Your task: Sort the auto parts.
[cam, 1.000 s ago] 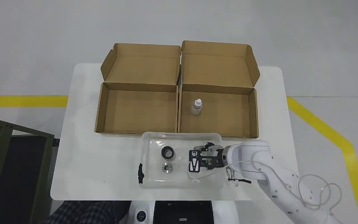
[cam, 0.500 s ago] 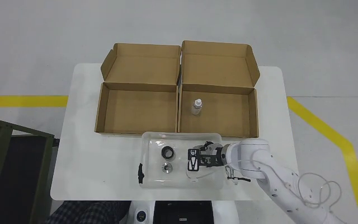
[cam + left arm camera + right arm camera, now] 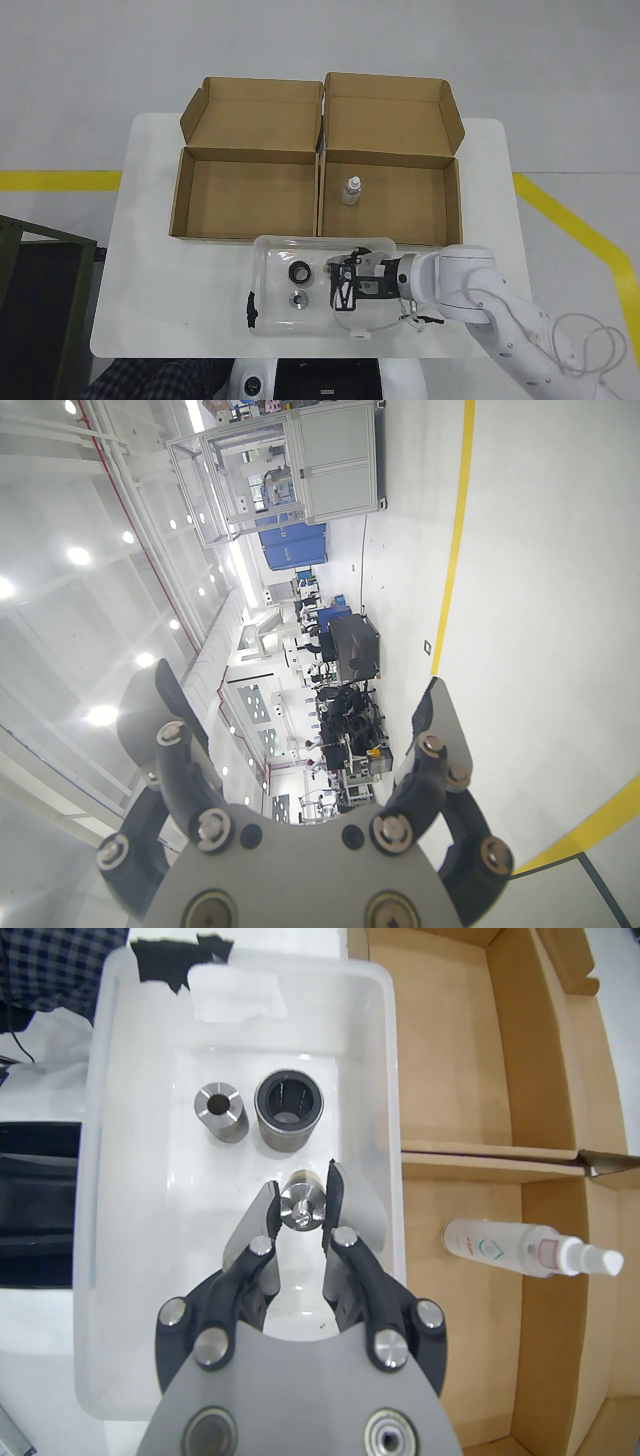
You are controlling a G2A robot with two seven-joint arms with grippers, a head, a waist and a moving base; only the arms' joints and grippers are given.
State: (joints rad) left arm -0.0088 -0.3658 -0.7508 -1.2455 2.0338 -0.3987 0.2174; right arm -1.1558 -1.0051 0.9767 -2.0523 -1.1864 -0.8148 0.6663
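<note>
White table [image 3: 150,200]: right arm [image 3: 480,300] bent in sideways over bin [image 3: 90,1128], right gripper [image 3: 302,1198] up above it, pinching steel part [image 3: 301,1214]; left gripper [image 3: 300,680] spread, aimed at factory hall [image 3: 310,500]

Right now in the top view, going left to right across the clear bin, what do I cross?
In order: black tape → dark sleeve → right pincer, shut on a steel plug. Left out: small steel collet, level with the sleeve side to side.
</note>
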